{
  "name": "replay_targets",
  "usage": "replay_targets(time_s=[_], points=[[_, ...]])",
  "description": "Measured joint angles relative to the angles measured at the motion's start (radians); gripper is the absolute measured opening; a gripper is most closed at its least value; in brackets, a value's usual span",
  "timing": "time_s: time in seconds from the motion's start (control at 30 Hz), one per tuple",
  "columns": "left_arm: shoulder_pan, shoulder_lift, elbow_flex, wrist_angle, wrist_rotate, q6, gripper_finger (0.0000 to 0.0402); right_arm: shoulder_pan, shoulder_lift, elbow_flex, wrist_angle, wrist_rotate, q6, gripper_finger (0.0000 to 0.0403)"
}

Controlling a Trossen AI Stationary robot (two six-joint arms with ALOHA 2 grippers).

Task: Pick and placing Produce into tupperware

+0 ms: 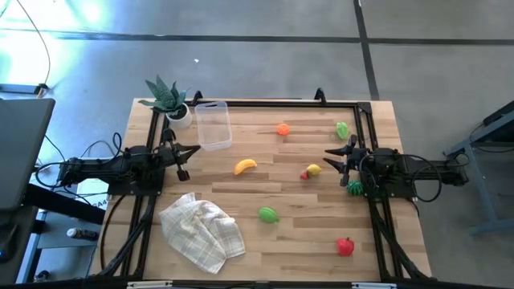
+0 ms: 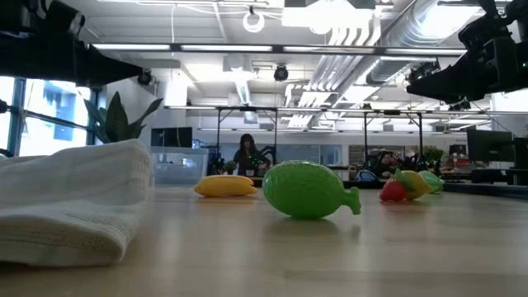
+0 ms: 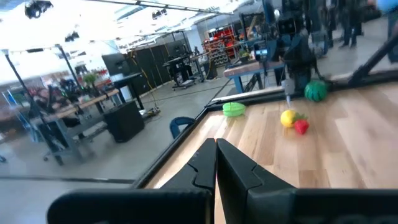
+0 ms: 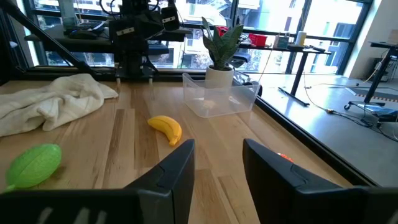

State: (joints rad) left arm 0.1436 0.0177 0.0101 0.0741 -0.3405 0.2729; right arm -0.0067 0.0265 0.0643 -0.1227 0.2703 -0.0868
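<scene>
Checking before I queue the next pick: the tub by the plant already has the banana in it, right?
No. The tub by the plant holds nothing; the banana lies on the table, apart from the tub. The high view shows it.

Left gripper (image 1: 193, 150) pinched closed; right gripper (image 1: 331, 158) parted (empty).

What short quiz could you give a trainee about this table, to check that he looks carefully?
1. True or false: the tupperware already holds a piece of produce.
2. Which piece lies nearest the cloth? A: the orange one. B: the green fruit. C: the lemon.
3. Fill the gap: the fingers of the right gripper stand ____ and hold nothing.
Key: 1 false; 2 B; 3 open.
</scene>
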Motion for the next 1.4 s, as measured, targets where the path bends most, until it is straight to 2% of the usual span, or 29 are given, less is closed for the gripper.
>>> replay_targets(time_s=[0.2,0.3,0.5,0.67,0.83,1.13,1.4], points=[[0.000,0.000,0.000,0.102,-0.017,-0.380,0.0003,0.000,0.000,-0.001,0.004,0.000,0.008,0.0126],[0.000,0.000,0.000,0.157,-0.019,-0.460,0.0003,0.000,0.000,-0.004,0.061,0.000,0.137,0.0126],[0.000,-0.001,0.000,0.213,-0.019,-0.511,0.0003,0.000,0.000,-0.003,0.363,0.001,0.524,0.0126],[0.000,-0.001,0.000,0.218,-0.019,-0.573,0.0003,0.000,0.000,-0.003,0.564,0.000,0.656,0.0126],[0.000,-0.001,0.000,0.230,-0.019,-0.574,0.0003,0.000,0.000,-0.002,0.685,0.007,0.682,0.0126],[0.000,-0.001,0.000,0.237,-0.007,-0.565,0.0003,0.000,0.000,-0.002,0.681,-0.014,0.682,0.0126],[0.000,-0.001,0.000,0.237,0.014,-0.497,0.0003,0.000,0.000,-0.001,0.681,-0.008,0.637,0.0126]])
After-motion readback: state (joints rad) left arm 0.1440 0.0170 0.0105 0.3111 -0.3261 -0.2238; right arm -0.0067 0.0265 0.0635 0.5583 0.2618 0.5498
